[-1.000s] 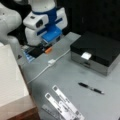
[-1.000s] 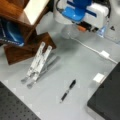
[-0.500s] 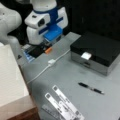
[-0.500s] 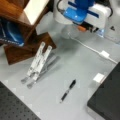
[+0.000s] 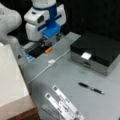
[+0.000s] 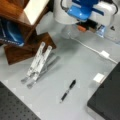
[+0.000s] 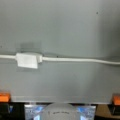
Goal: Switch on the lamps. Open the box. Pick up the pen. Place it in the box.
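- The end effector hangs high over the far edge of the bench, above a dark tray with an orange part; its tips are buried under the blue-and-white wrist housing, so whether they are spread or pressed together cannot be told.
- In a front view the same end effector sits at the top, cut off by the frame, again with its tips hidden.
- The box lies closed on the bench, black lid down, a small white tab at its front edge; in a front view only a black corner of it shows, cut by the frame.
- The pen lies flat on the bench in front of the box, apart from it and well apart from the end effector; it also shows in a front view.
- A white cable with an inline switch crosses the bench; in the wrist view the switch lies on the grey surface, nothing touching it.
- Two white strips with black squares lie near the bench's front edge.
- No lamps can be made out.
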You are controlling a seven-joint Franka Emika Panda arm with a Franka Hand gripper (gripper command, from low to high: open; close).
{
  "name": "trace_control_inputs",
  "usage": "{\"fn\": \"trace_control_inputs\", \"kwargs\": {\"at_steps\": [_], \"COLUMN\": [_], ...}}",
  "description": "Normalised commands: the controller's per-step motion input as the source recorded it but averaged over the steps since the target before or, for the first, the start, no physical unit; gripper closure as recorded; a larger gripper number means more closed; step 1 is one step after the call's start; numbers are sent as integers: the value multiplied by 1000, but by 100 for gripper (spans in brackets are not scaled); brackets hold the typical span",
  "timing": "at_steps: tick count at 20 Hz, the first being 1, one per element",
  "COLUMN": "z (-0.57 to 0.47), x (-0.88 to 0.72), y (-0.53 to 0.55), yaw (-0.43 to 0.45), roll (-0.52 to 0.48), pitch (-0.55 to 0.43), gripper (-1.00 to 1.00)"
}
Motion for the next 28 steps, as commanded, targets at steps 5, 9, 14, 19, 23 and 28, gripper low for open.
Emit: {"fn": "trace_control_inputs", "kwargs": {"at_steps": [5,9,14,19,23,28], "z": [-203,-217,-152,-201,-342,-345], "x": [-439,-541,-519,-337,-302,-250], "y": [236,253,158,97,165,286], "yaw": [34,-22,-53,-55,-56,-73], "roll": [40,71,88,120,91,56], "pitch": [-36,-90,-129,-152,-170,-171], "gripper": [-100,-100,-100,-100,-100,-100]}}
